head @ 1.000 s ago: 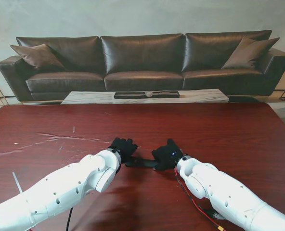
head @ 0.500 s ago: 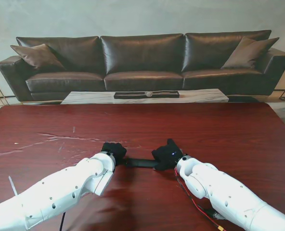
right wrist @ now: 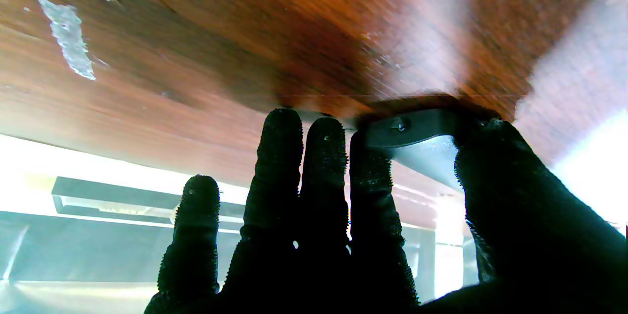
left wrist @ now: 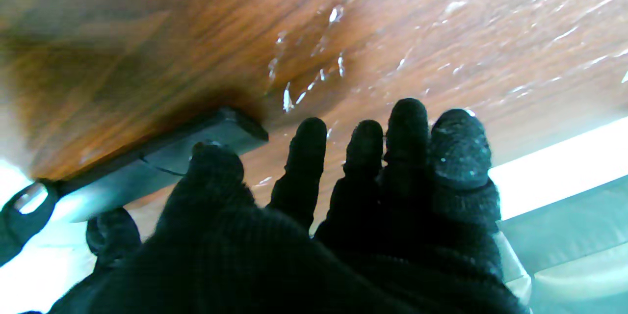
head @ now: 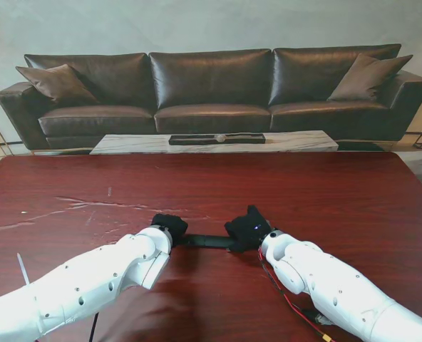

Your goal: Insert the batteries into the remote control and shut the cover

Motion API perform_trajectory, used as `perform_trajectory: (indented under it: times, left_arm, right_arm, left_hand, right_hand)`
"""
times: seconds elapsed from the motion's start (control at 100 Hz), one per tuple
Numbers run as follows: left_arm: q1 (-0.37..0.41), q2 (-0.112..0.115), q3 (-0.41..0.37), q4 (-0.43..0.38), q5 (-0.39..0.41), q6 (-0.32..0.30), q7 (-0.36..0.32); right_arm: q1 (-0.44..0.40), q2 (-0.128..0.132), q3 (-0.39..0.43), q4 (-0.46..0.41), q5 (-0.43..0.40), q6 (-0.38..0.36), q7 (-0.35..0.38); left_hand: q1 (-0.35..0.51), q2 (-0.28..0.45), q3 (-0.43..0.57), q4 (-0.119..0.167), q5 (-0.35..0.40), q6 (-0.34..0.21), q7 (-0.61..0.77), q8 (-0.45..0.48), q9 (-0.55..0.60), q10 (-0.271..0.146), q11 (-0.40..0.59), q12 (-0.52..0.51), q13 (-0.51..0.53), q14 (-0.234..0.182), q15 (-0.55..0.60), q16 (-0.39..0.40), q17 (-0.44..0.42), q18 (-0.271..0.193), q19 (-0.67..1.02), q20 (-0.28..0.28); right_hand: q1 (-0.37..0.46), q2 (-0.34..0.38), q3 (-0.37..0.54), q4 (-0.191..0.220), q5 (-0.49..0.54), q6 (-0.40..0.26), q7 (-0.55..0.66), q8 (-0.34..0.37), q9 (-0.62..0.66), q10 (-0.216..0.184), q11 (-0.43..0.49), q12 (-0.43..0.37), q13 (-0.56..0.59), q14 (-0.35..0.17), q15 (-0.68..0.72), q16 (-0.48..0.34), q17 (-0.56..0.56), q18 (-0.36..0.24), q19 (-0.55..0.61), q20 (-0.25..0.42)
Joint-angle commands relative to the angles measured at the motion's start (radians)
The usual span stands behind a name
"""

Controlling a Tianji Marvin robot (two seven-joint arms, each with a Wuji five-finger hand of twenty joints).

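1. The remote control lies flat on the dark red table, near the middle of the near half, its long side running left to right between the two black-gloved hands.
2. The left hand sits at the remote's left end. In the left wrist view its thumb rests on the remote's end, while the other four fingers stretch out straight and close together over bare table beside it.
3. So the left hand is mostly spread, touching the remote with the thumb only; I cannot tell whether it presses or merely rests there.
4. The right hand is at the remote's right end. In the right wrist view the remote's end, with a small screw on it, sits between the thumb and the nearest finger.
5. Three of the right fingers stand together and the little finger is spread apart; the hand looks to pinch the remote's end loosely, though how firm the hold is does not show.
6. No batteries or separate cover can be made out in any view.
7. Beyond the table stand a low marble coffee table with a dark tray on it, and a long dark leather sofa against the wall.
8. A red cable runs beside the right forearm.
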Motion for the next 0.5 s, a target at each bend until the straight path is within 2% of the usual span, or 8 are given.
perform_trajectory:
  times: [0.0,0.23,0.49]
  left_arm:
    - [-0.009,-0.008,0.008,0.002,-0.013,-0.005,-0.001]
    - [-0.037,-0.018,0.051,0.017,-0.057,0.004,0.002]
    - [-0.036,-0.026,0.051,0.025,-0.078,0.004,0.014]
  right_arm:
    - [-0.019,0.006,-0.01,0.019,-0.007,0.001,0.015]
    - [-0.021,0.006,-0.008,0.018,-0.007,0.001,0.015]
    - [-0.021,0.006,-0.008,0.018,-0.007,0.001,0.014]
  left_hand:
    - [0.016,0.049,-0.017,0.029,0.027,-0.002,0.047,0.0,0.038,0.022,0.021,0.017,0.035,0.003,0.039,0.016,0.014,-0.005,0.039,0.015]
    - [0.025,0.05,-0.016,0.029,0.044,-0.002,0.073,-0.014,0.061,0.023,0.033,0.021,0.047,0.006,0.052,0.017,0.025,0.0,0.051,0.011]
    - [0.037,0.048,-0.016,0.03,0.053,-0.003,0.08,-0.032,0.071,0.02,0.037,0.019,0.055,0.005,0.056,0.014,0.031,0.001,0.058,0.004]
  right_hand:
    - [0.156,0.112,0.081,0.118,0.057,-0.168,0.091,0.029,-0.008,0.01,-0.053,-0.029,-0.022,-0.007,-0.001,-0.006,-0.022,0.019,-0.002,0.007]
    - [0.156,0.112,0.082,0.118,0.057,-0.168,0.091,0.029,-0.008,0.01,-0.053,-0.029,-0.021,-0.007,-0.002,-0.006,-0.021,0.019,-0.002,0.007]
    - [0.157,0.112,0.082,0.118,0.057,-0.167,0.091,0.029,-0.008,0.01,-0.053,-0.029,-0.021,-0.006,-0.001,-0.006,-0.022,0.019,-0.002,0.006]
